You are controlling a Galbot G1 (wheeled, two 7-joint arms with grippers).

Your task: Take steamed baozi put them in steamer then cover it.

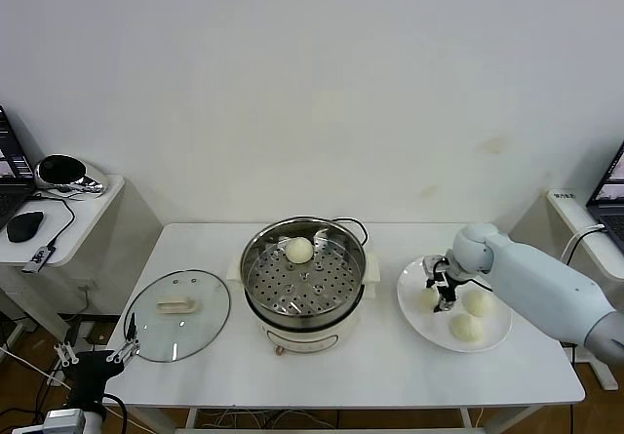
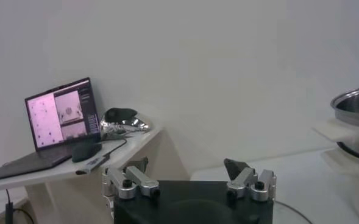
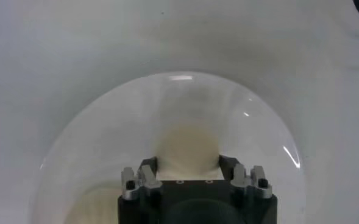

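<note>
The steamed baozi [image 3: 188, 146] between my right gripper [image 1: 441, 297] fingers is a smooth cream bun, pinched from both sides, sitting on the white plate [image 1: 414, 307] right of the steamer [image 1: 304, 283]. Two more buns [image 1: 473, 315] lie just beside it on that plate. One bun [image 1: 298, 250] rests on the steamer's perforated tray. The cover [image 1: 178, 314] lies flat on the table [image 1: 390, 366], left of the steamer. My left gripper [image 1: 96, 354] hangs spread wide off the table's left corner.
</note>
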